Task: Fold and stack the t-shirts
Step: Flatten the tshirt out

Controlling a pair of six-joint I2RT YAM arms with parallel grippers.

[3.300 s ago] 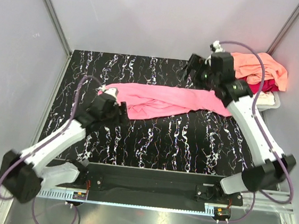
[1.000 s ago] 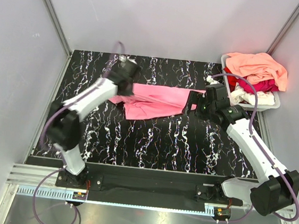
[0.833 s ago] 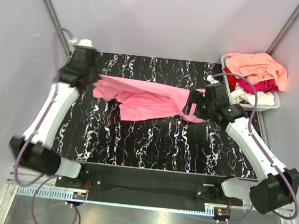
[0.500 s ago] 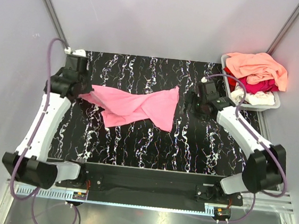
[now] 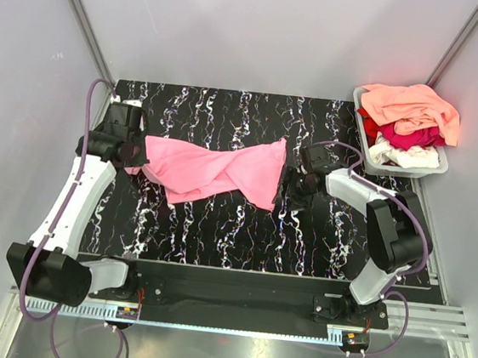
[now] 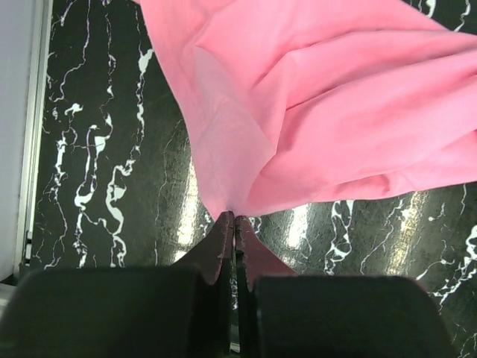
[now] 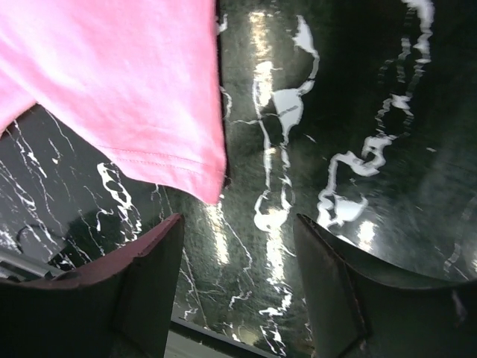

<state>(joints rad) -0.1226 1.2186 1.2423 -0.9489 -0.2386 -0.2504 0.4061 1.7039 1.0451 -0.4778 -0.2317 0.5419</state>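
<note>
Loosely, the pink t-shirt point(image 5: 210, 166) sprawls — creased, twisted through its middle.

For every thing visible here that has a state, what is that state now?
pink t-shirt: unfolded, lying twisted, one end pinched.
left gripper: shut on the pink t-shirt.
right gripper: open, empty, beside the shirt's hem.
grey tub: heaped above its rim.
peach-orange t-shirt: crumpled, top of the heap.
crimson t-shirt: crumpled, beneath it.
white t-shirt: crumpled, lowest visible.
</note>
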